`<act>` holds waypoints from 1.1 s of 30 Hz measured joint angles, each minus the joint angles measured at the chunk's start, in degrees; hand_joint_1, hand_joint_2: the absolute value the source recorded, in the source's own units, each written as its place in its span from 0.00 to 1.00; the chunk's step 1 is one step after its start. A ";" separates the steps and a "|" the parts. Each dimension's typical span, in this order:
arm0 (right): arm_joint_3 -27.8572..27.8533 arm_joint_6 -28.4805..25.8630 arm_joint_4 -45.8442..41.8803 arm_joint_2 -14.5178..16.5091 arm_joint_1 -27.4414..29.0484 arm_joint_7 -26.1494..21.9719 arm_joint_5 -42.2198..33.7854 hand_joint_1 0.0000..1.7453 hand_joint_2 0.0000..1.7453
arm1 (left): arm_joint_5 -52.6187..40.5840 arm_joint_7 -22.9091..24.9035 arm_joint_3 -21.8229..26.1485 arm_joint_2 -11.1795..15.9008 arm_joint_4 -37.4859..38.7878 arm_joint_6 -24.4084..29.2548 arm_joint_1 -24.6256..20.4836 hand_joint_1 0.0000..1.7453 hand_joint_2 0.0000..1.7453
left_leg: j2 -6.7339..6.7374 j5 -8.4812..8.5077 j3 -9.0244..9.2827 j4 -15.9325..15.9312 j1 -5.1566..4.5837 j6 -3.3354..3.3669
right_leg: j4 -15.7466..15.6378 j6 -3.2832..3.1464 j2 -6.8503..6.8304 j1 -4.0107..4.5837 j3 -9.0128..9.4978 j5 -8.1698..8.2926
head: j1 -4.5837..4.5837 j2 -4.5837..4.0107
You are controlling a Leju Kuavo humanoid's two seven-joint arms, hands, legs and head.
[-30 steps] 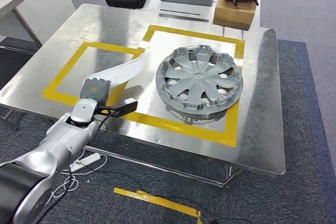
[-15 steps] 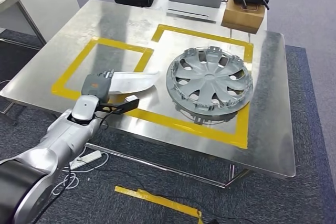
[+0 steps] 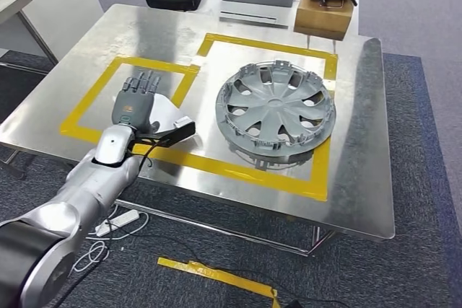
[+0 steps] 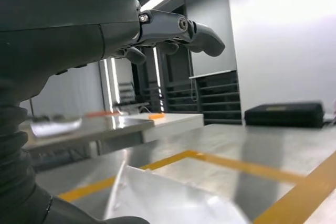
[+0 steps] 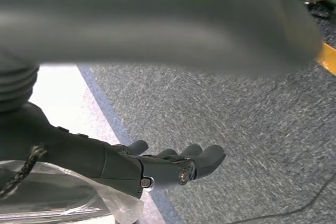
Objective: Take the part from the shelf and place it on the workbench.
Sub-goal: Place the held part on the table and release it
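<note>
Item, table [image 3: 359, 178]: steel, marked with yellow tape frames. Item, hubcap [image 3: 275, 110]: grey, in the right frame. Item, part [image 3: 166, 117]: pale, curved, glossy sheet, lying flat across the tape between the two frames. Item, left hand [image 3: 133, 102]: fingers spread above the part's left end, holding nothing. We judge placing done; withdrawal comes next. Right hand [image 5: 158, 169]: hanging, fingers straight, empty.

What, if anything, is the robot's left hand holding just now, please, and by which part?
Nothing: the left hand hovers with fingers outstretched above the white curved plastic part, which lies flat on the shiny metal workbench.
</note>
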 joint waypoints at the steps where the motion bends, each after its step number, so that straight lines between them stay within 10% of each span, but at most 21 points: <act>1: -0.02 -0.07 0.00 0.00 0.02 0.00 -0.09 0.00 0.00 | 3.16 -2.49 1.19 -0.44 -0.64 1.14 0.18 0.00 0.00 | 0.01 -1.57 -1.78 3.85 0.07 -0.17 | 0.04 -0.10 -0.01 0.00 0.03 -0.05 | -0.03 0.00; 4: -0.20 -0.44 0.00 0.00 0.26 -0.01 -0.43 0.00 0.00 | 16.29 -11.41 5.12 -2.21 -4.35 2.05 1.78 0.00 0.00 | 0.01 -0.71 -3.14 6.38 0.19 -0.17 | 0.22 -0.13 0.11 0.00 0.16 -0.25 | -0.06 0.00; 7: -0.47 -1.13 0.01 0.00 0.66 -0.15 -0.85 0.00 0.00 | 28.39 -16.76 8.96 -4.25 -10.18 -0.23 3.16 0.00 0.00 | -0.02 4.55 1.36 -3.70 0.09 0.47 | 0.57 0.33 0.24 0.13 0.28 -0.70 | -0.04 0.00; 12: -1.10 -2.94 0.02 0.00 1.33 -0.16 -1.65 0.00 0.00 | 56.71 -21.82 11.24 -7.67 -24.93 -8.29 9.82 0.00 0.00 | -0.03 4.92 3.08 -7.94 -0.14 1.87 | 0.95 1.76 0.24 0.15 -0.32 -1.32 | 0.07 0.00; 18: -2.40 -4.32 0.02 0.00 2.09 0.47 -2.50 0.00 0.00 | 72.35 -19.85 9.78 -10.15 -41.65 -6.17 18.93 0.00 0.00 | 0.03 4.88 3.22 -8.17 -0.09 3.02 | 17.36 2.53 0.06 0.09 -8.26 -8.41 | 0.38 0.00; 24: -3.49 -5.16 0.03 0.06 2.10 0.02 -3.25 0.00 0.00 | 81.35 -25.24 6.81 -10.34 -54.02 -6.63 27.28 0.00 0.00 | -0.12 4.60 3.66 -8.10 -0.44 2.28 | 0.83 1.59 0.18 0.28 0.35 -1.23 | 0.35 0.00; 28: -3.88 -5.11 0.04 0.15 2.59 -0.89 -3.36 0.00 0.00 | 75.12 -35.29 3.16 -8.47 -65.38 -3.70 36.89 0.00 0.00 | 0.01 3.49 3.59 -7.12 -0.39 1.04 | 0.18 0.71 0.30 0.11 0.99 -1.10 | 0.25 0.00; 33: -4.69 -4.99 0.04 0.20 2.69 -1.46 -4.03 0.00 0.00 | 75.40 -37.84 0.60 -4.27 -73.51 -8.49 45.83 0.00 0.00 | 0.01 -3.47 -2.13 6.83 -0.04 -0.11 | 0.02 -0.06 0.02 -0.05 1.29 -1.21 | 0.02 0.00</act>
